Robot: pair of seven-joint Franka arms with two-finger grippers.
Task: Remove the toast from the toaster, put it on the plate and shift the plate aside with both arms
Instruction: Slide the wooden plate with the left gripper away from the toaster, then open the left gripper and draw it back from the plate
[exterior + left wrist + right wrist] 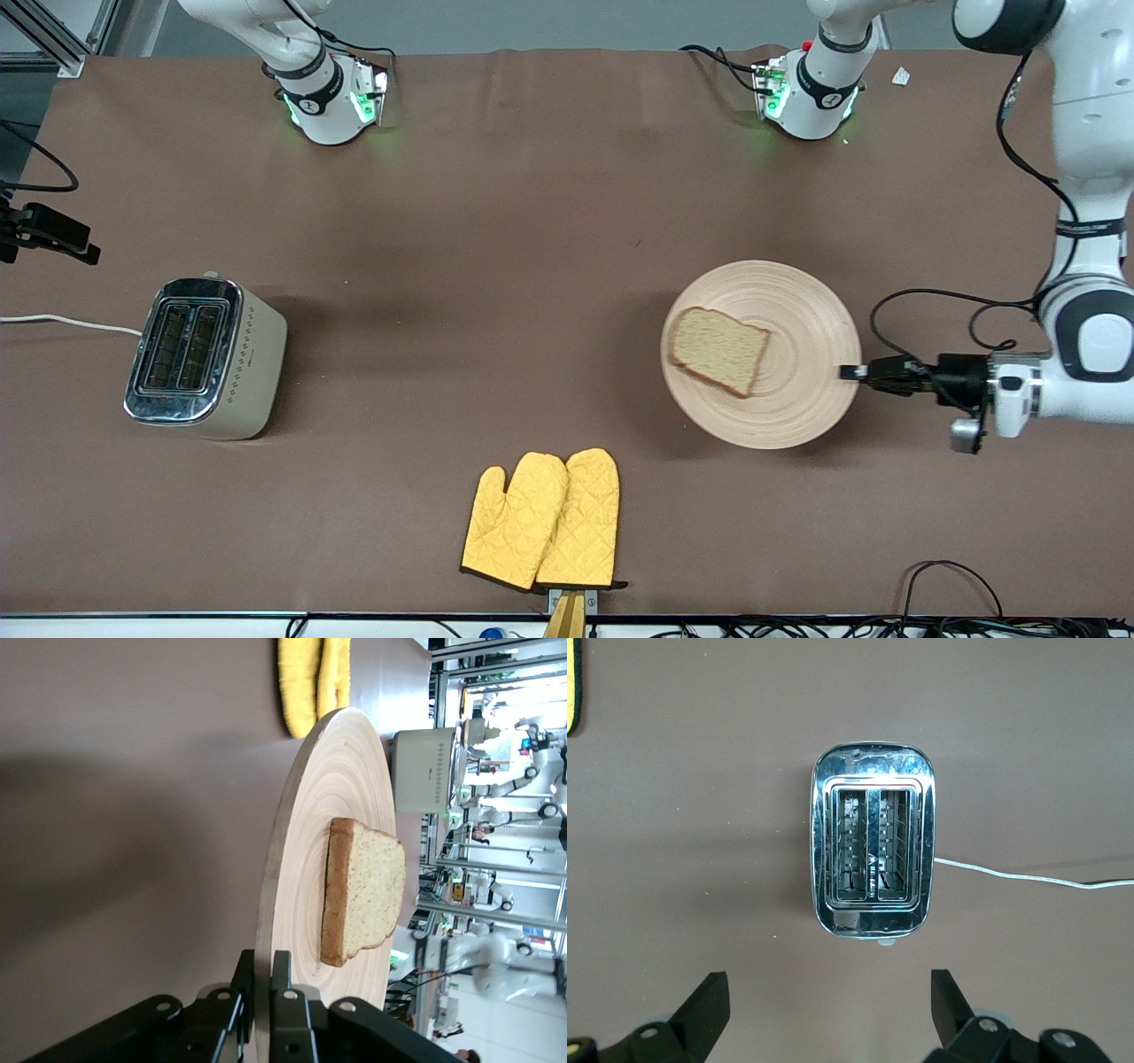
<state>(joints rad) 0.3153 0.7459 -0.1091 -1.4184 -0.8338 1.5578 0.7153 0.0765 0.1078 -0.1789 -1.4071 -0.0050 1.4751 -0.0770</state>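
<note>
The round beige wooden plate (797, 310) is toward the left arm's end of the table. The toast (718, 351) lies flat on it, on the side toward the right arm's end. My left gripper (852, 372) reaches in sideways and is shut on the plate's rim. In the left wrist view the fingers (283, 979) clamp the rim of the plate (341, 771) from both faces, with the toast (372, 886) just past them. A shadow shows under the plate. My right gripper (828, 1010) is open and empty, high over the toaster (873, 842); it is at the left edge of the front view.
The silver two-slot toaster (205, 357) stands toward the right arm's end, its white cord (62, 323) running off the table. A pair of yellow oven mitts (542, 521) lies near the table edge closest to the front camera. My black right gripper sticks in at the right arm's end.
</note>
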